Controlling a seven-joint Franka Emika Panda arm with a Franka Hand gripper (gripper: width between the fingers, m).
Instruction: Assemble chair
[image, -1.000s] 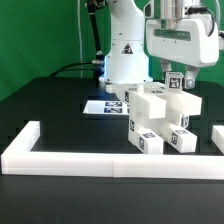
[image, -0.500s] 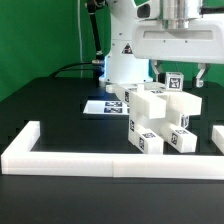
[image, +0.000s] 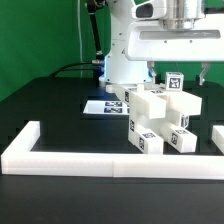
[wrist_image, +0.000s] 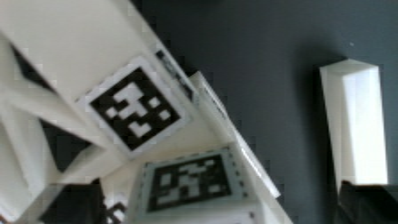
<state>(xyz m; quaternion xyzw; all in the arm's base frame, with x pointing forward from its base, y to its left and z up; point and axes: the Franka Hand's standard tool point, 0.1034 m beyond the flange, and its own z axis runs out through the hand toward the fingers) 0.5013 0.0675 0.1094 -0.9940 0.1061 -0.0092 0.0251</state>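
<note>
The chair (image: 160, 118) is a blocky white stack of tagged slabs and posts, standing right of the middle in the exterior view. A small tagged post (image: 176, 82) sticks up at its top. My gripper (image: 178, 75) hangs right over that post, open wide. One dark finger (image: 153, 72) stands on each side of the post with a gap to it. In the wrist view the chair's tagged faces (wrist_image: 134, 105) fill the left and lower middle of the picture close below my gripper (wrist_image: 214, 212). The fingers show only as dark blurs at the edge.
A long low white border wall (image: 100, 160) runs along the table's front and turns back at the exterior view's left. The marker board (image: 104, 106) lies behind the chair, by the arm's base (image: 124, 62). Another white piece (image: 217, 140) stands at the far right.
The hand has turned about its wrist, so both fingers now show, one on each side of the top post. It has stayed at the same height. The chair has not moved.
</note>
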